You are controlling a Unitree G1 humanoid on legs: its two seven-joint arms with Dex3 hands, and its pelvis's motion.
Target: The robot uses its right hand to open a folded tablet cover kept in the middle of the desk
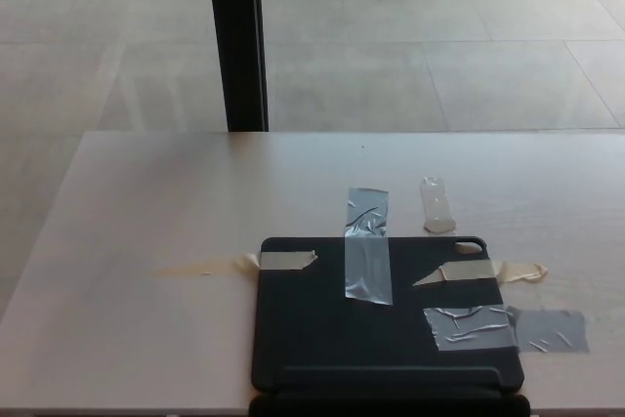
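Note:
A dark, closed tablet cover [332, 334] lies flat on the pale desk [146, 202], near the front edge and a little right of centre. Strips of tape hold it down: a grey strip [367, 246] over its far edge, a crumpled grey strip [503, 328] on its right side, and beige strips at the left [283, 261] and right [479, 271] of its far edge. A fold line runs across the cover close to its near edge. Neither robot hand shows in the head view.
A short clear piece of tape [436, 204] is stuck to the desk just beyond the cover. A black post [236, 41] stands behind the desk's far edge, with tiled floor [439, 36] beyond. The desk's left edge slants toward the front.

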